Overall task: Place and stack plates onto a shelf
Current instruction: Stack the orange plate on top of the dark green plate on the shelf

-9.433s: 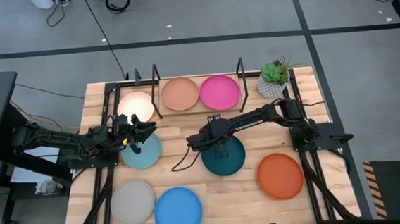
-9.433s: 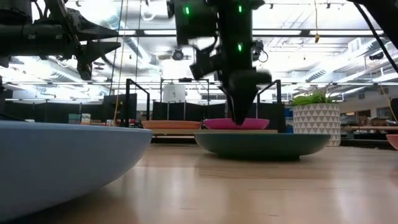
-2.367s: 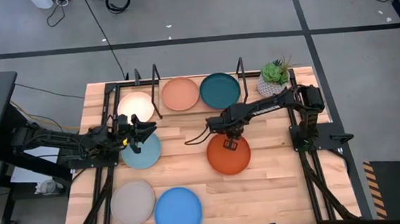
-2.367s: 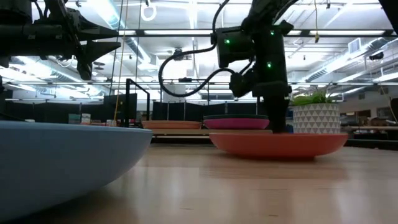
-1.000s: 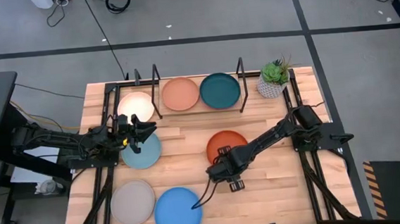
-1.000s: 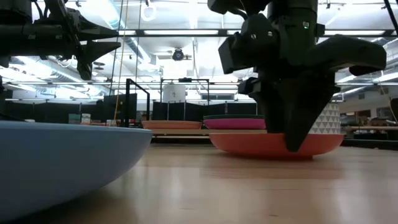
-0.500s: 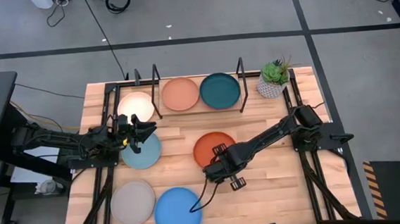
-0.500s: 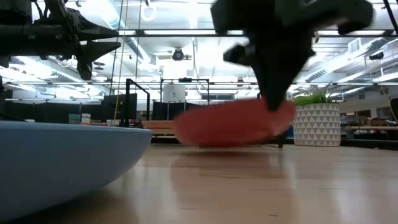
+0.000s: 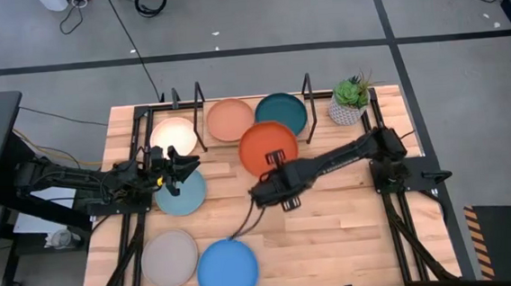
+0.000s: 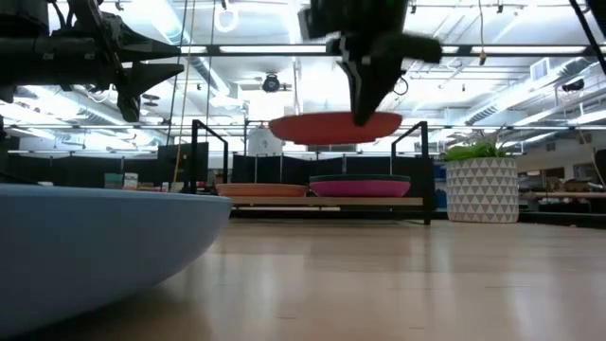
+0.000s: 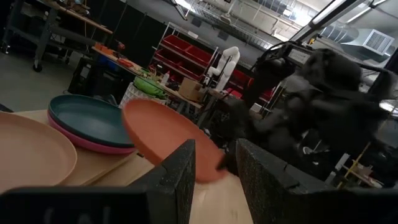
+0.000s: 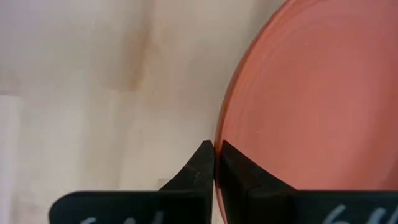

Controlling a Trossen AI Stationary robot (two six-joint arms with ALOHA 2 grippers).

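The right gripper (image 12: 214, 163) pinches the thin rim of the orange plate (image 9: 268, 148) between its dark wedge-shaped fingers, carrying the matte round disc in the air in front of the shelf (image 10: 327, 201) — a light wood plank framed by black rods. On the shelf a teal plate (image 9: 283, 111) rests on a magenta plate (image 10: 358, 188), beside the peach plate (image 9: 229, 120). The left gripper (image 9: 178, 164) hangs with fingers spread over the pale blue plate (image 9: 183, 193), near the cream plate (image 9: 173, 134).
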